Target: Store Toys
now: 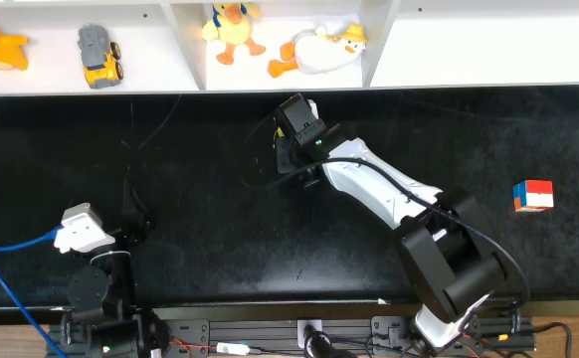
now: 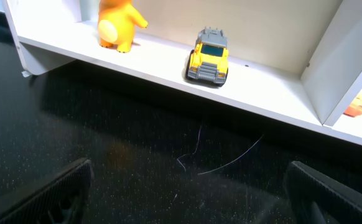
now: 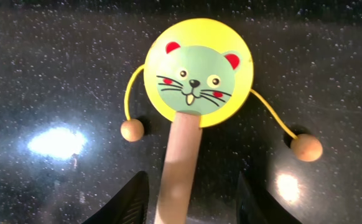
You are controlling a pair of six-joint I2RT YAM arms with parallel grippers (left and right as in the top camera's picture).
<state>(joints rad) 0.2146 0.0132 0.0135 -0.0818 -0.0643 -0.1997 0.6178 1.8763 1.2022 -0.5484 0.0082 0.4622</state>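
**A:** From the top, where is the right arm (image 1: 389, 194) reaching?

**B:** To the middle of the worktop's (image 1: 220, 219) far edge, beside the shelf (image 1: 469, 60).

**A:** Left wrist?

**B:** The left gripper (image 2: 187, 199) is facing the shelf with its jaws spread wide.

**A:** Right wrist?

**B:** The right gripper (image 3: 190, 199) is straddling the handle (image 3: 178, 155) of the rattle drum (image 3: 196, 74), which is lying flat on the worktop. Its jaws are spread, not pinching. It's probably light, stiff wood. I'd take the handle, because the beads (image 3: 306, 148) are hanging loose on cords.

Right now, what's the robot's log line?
right claw: open, astride rattle drum handle | left claw: open, empty | puzzle cube: on table
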